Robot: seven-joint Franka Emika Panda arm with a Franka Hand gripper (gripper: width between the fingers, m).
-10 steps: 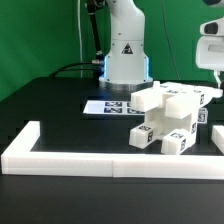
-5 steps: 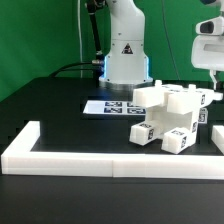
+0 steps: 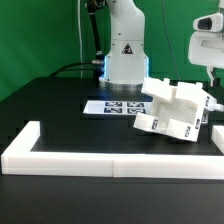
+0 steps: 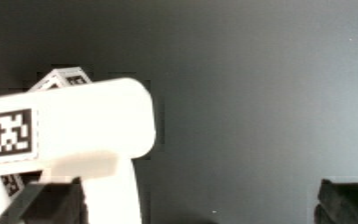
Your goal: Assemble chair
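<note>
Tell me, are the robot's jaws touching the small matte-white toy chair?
Cannot tell. In the wrist view the matte-white toy chair sits beside one dark fingertip, yet neither contact nor gap shows plainly.

The chair (image 3: 178,108) is white, with little black-and-white square tags on it. The table (image 3: 50,115) is black. The long rail (image 3: 110,157) on the near side is white. The marker board (image 3: 108,106) is white with black squares. The far wall (image 3: 40,30) is green.

The black table (image 3: 60,115) carries the marker board (image 3: 110,106) at twelve o'clock, just before the robot base (image 3: 126,66). A white border rail (image 3: 100,157) runs along six o'clock, and the tilted chair (image 3: 178,112) is at three o'clock.
</note>
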